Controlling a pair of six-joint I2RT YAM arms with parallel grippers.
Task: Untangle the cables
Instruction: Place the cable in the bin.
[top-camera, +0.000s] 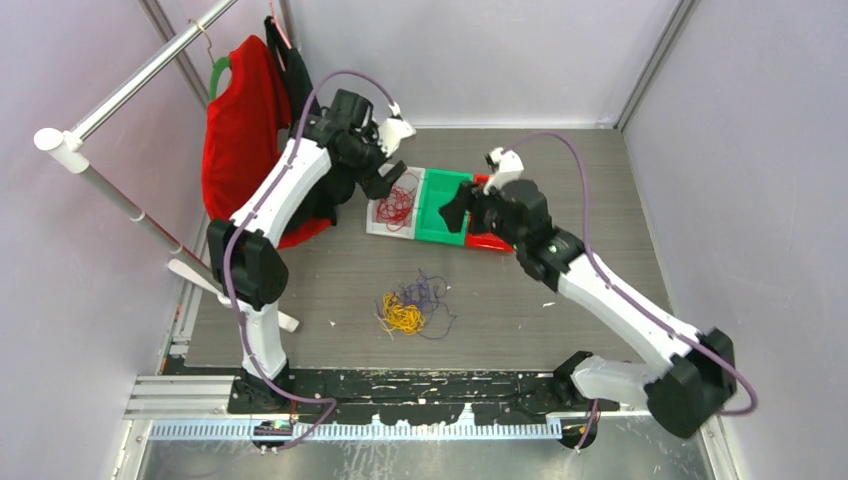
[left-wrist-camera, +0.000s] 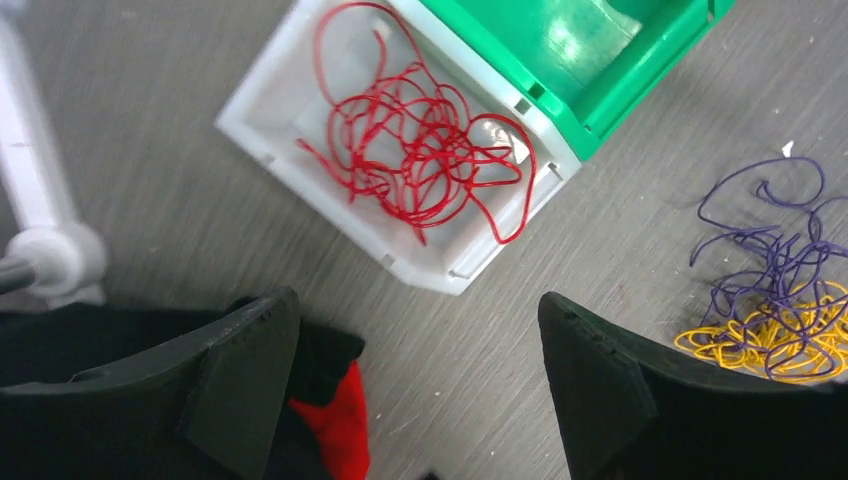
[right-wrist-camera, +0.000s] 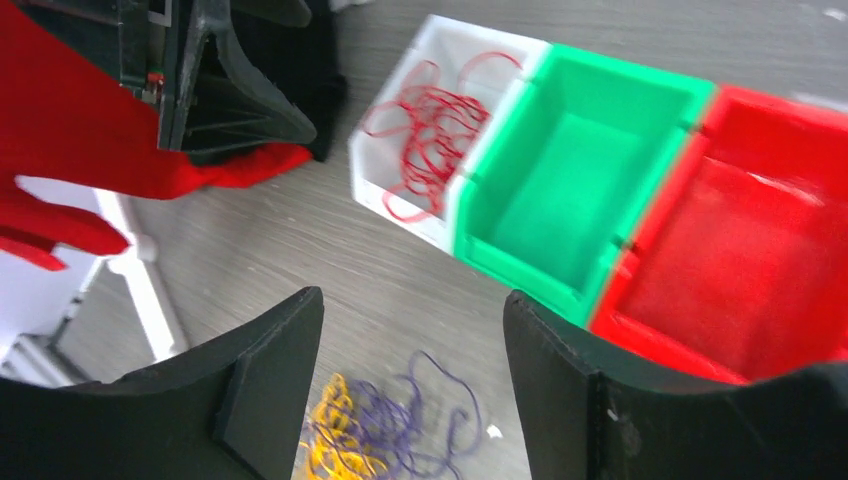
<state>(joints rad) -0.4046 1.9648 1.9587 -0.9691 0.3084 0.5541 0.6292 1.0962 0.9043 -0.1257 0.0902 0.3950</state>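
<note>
L gripper (left-wrist-camera: 415, 305) jaws wide apart, empty; red cables (left-wrist-camera: 420, 150) in white bin (left-wrist-camera: 250, 110) just ahead of them, so one colour sorted; R gripper (right-wrist-camera: 412, 300) likewise spread, empty; purple cables (right-wrist-camera: 440, 400) + yellow cables (right-wrist-camera: 335, 450) tangled on table (right-wrist-camera: 300, 250) between its jaws; green bin (right-wrist-camera: 560, 190), red bin (right-wrist-camera: 760, 250) unfilled; two colours left.

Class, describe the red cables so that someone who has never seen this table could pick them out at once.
On the grey table, a white bin, green bin and red bin stand in a row. The red cables lie looped in the white one, at the left end. They alone are in a bin; the yellow cables and purple cables lie tangled together on the bare tabletop.
</note>
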